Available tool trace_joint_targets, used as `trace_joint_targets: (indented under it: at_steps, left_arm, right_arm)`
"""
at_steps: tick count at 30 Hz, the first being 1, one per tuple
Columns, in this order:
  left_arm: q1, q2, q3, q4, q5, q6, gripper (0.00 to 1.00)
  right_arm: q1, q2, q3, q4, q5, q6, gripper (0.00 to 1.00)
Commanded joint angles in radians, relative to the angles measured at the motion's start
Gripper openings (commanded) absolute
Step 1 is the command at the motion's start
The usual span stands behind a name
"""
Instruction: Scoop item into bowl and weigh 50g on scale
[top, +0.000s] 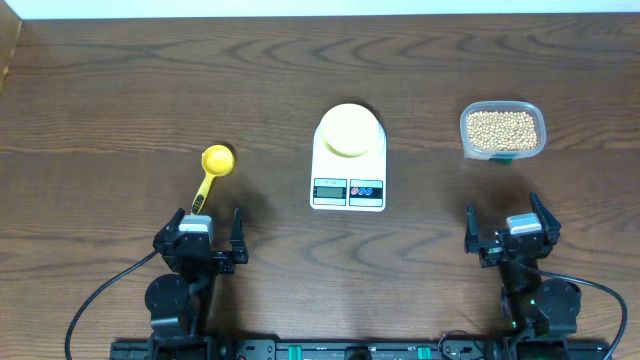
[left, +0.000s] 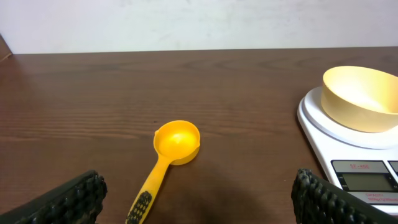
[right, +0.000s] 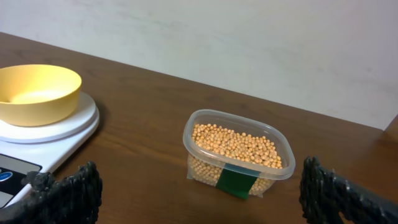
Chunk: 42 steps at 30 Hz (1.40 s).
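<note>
Jaws of left gripper (top: 203, 230) and right gripper (top: 505, 226) gape wide, empty.

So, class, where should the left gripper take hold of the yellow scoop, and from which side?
I'd grip the scoop by its slim handle, near the dark end. It lies flat, pointing back at the open left gripper, cup farthest away, so come from the near side, fingers straddling the handle's width.
</note>
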Motion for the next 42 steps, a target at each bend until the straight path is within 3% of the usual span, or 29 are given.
trace_joint_targets:
  at_steps: [1, 42]
  left_arm:
    - [0.007, -0.006, -0.021, -0.016, -0.010, -0.010, 0.97]
    - [0.007, 0.041, -0.021, -0.012, -0.022, -0.005, 0.97]
  right_arm:
    - [0.007, -0.005, -0.002, -0.004, 0.001, -0.010, 0.99]
    - [0.007, -0.005, -0.002, -0.004, 0.001, -0.010, 0.99]
